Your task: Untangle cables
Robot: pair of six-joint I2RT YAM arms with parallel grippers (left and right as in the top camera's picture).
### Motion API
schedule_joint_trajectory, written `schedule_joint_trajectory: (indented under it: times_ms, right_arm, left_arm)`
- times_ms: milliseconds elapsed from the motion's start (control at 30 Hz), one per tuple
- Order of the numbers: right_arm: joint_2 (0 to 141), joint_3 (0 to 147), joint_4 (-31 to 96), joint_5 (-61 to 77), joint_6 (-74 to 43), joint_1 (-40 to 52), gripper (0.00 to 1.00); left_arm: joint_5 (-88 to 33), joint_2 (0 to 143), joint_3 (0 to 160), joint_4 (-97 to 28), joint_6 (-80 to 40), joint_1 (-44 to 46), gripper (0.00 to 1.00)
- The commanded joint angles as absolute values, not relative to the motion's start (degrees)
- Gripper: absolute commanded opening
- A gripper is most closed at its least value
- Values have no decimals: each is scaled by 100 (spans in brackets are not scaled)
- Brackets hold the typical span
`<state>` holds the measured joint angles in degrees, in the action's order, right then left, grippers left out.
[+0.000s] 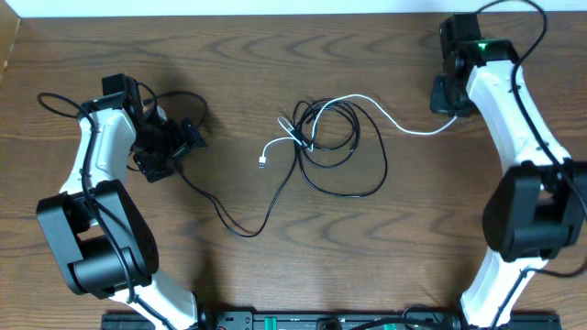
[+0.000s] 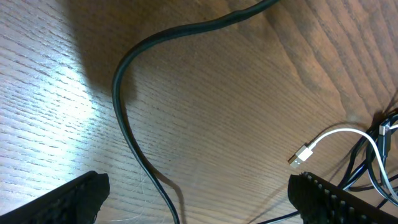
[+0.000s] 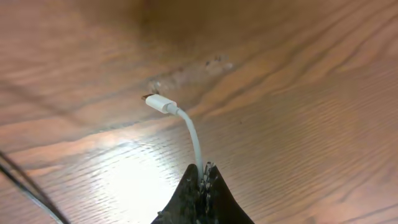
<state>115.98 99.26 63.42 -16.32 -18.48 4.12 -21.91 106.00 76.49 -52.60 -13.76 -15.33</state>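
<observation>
Rightward from the central knot [image 1: 323,137], the white cable [image 1: 413,131] runs into the right hand [image 3: 202,171], clamped near its plug [image 3: 158,102]; the left hand [image 2: 199,186], spread wide and empty, hovers over a black cable [image 2: 124,124].

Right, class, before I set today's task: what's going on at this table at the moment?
Two robot arms are working on a knot of cables in the middle of the table. The right end effector is shut on the white cable just behind its plug, and that cable runs from the knot toward the far right corner. The left end effector is open and holds nothing, near a black cable trailing left from the knot. The knot is not yet undone.
</observation>
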Motion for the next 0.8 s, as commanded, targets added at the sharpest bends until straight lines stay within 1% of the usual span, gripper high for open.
schedule_joint_trajectory:
  times_ms: [0,200,400,500,567,633,667,700,733,767]
  right_arm:
    - [11924,9961,6388,-1352,-1927,233,1]
    - [12339,9959,6361,-1382,-1927,-1,1]
    - [12575,9953,6292,-1398,-1933,-467,1]
    - [12615,9898,6254,-1323,-2202,-674,1]
    - [12615,9832,6237,-1264,-2346,-751,4]
    - [12617,9765,6200,-1194,-2377,-757,18]
    - [12617,9747,6189,-1144,-2379,-757,29]
    - [12617,9736,6173,-1105,-2377,-757,43]
    - [12617,9730,6152,-1076,-2377,-757,54]
    - [12617,9730,6128,-1076,-2375,-755,60]
  left_arm:
    - [-2139,10637,7638,-5282,-1431,-1557,98]
    - [-2139,10637,7638,-5282,-1431,-1557,98]
    - [-2139,10637,7638,-5282,-1431,-1557,98]
    - [-2139,10637,7638,-5282,-1431,-1557,98]
    - [-2139,10637,7638,-5282,-1431,-1557,98]
    - [-2139,10637,7638,-5282,-1431,-1557,98]
    - [-2139,10637,7638,-5282,-1431,-1557,98]
    - [-2139,10637,7638,-5282,-1431,-1557,98]
    - [-2139,10637,7638,-5282,-1431,-1557,98]
    - [-2139,10637,7638,-5282,-1431,-1557,98]
